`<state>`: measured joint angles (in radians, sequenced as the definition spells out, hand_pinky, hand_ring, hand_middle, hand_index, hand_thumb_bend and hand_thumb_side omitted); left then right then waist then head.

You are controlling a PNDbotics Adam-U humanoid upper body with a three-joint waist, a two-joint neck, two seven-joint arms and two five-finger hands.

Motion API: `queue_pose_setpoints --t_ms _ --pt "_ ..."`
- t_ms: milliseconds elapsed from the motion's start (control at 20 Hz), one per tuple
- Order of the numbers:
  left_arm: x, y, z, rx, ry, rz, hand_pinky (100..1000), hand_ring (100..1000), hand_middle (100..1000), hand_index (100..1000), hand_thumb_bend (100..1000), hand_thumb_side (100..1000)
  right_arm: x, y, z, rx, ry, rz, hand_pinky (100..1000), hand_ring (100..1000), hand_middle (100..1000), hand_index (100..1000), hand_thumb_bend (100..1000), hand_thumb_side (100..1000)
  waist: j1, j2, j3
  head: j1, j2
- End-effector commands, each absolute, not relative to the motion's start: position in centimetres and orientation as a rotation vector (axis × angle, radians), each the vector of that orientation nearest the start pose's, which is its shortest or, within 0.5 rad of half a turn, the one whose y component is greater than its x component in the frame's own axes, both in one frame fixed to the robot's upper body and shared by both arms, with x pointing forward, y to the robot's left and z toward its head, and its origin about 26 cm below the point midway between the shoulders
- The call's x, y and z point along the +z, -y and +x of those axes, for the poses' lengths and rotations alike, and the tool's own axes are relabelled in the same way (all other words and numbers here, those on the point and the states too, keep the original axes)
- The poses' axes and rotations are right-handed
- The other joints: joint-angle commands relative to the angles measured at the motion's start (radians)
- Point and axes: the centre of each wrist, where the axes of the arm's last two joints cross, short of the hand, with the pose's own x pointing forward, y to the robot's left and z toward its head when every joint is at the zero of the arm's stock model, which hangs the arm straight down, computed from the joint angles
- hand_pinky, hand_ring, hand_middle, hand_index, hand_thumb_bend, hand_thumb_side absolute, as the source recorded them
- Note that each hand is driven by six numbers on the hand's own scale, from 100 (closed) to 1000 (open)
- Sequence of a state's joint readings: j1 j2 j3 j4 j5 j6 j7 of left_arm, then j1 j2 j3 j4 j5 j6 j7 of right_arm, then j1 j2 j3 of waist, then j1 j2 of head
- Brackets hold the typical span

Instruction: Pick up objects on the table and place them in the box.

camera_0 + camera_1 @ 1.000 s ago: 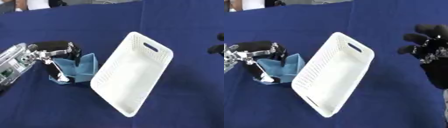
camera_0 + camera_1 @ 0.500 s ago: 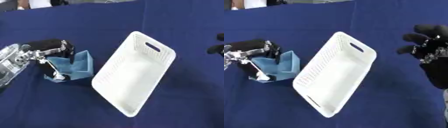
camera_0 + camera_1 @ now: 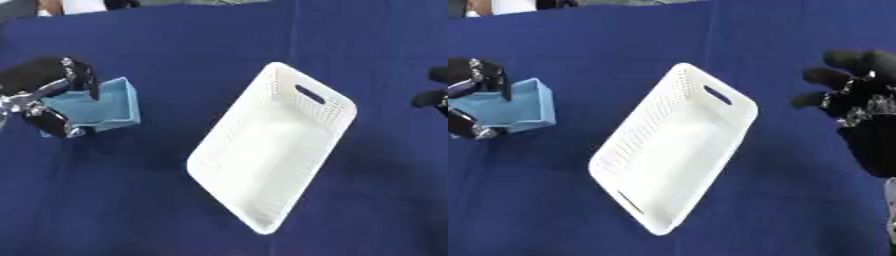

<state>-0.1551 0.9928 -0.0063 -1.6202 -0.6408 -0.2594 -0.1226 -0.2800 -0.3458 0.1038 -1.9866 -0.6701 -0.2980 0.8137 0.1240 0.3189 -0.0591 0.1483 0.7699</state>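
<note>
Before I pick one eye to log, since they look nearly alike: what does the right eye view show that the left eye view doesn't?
Only the right eye view shows most of the open right hand; in the left eye view just its fingertips show at the edge. The left eye view shows more of the left hand. Both show the light blue box-like object that hand grips, the white basket and the blue tablecloth.

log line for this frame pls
phase: carry | left hand: shut on blue box, left of basket | right hand: open, idle at right edge | white basket: empty, on blue cloth
</note>
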Motion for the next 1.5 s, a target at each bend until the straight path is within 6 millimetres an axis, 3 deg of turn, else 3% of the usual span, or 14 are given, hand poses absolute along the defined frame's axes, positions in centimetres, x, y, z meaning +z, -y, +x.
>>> queue_pose_setpoints --t_ms 50,400,900,1200,1500 --pt "22.3 -43.6 30.2 -1.554 1.470 1.263 415 522 571 644 586 100 18.8 24.3 29.6 -1.385 -2.881 -1.231 840 941 955 993 100 912 -0.003 -0.021 0.004 -0.016 0.000" --pt "26.1 -40.9 30.5 -1.658 1.626 1.297 416 519 570 644 595 100 18.6 24.2 29.5 -1.392 -2.884 -1.248 841 943 956 994 100 912 0.002 -0.032 -0.003 -0.012 0.000" --pt "29.4 -35.8 31.1 -1.638 1.929 1.231 331 485 538 637 573 100 18.4 24.2 29.5 -1.391 -2.891 -1.267 843 945 957 997 100 912 0.000 -0.046 -0.013 -0.013 0.000" --pt "30.8 -32.2 31.9 -1.701 2.067 1.120 318 478 531 633 563 100 18.5 24.0 29.5 -1.387 -2.888 -1.286 841 943 956 993 100 911 0.003 -0.059 -0.031 0.000 0.000" --pt "30.9 -28.5 33.1 -1.782 2.159 0.937 285 465 517 626 537 100 18.6 23.8 29.6 -1.380 -2.882 -1.317 842 943 956 994 100 911 0.009 -0.071 -0.058 0.015 0.000"
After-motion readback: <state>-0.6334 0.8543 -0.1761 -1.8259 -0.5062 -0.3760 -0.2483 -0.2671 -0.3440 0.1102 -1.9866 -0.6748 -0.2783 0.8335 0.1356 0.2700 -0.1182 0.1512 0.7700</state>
